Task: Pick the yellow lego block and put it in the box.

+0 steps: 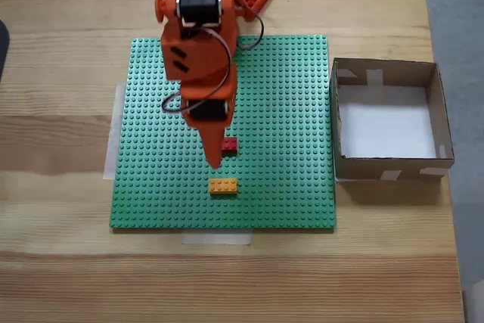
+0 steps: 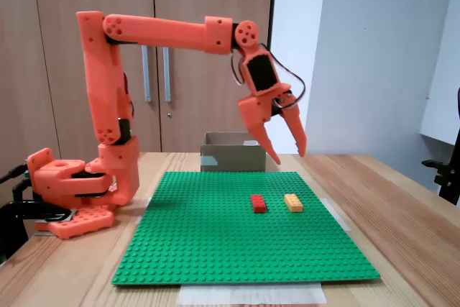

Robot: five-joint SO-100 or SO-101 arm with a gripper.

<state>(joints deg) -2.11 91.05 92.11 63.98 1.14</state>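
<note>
**Above the baseplate, the reach was under way**

On the green baseplate point(image 1: 151, 187) beside the box point(image 1: 446, 122), the gripper point(image 2: 286, 154) hung spread and empty over the yellow lego block point(image 1: 223, 185), near a red brick point(image 2: 258, 203). Next, it likely needed to descend and straddle the block.

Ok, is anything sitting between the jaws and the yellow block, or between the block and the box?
Nothing visible blocks either path. The gripper hangs open above the green baseplate, clear air below it down to the yellow block. The red block sits beside the yellow one, off the line to the box.
</note>
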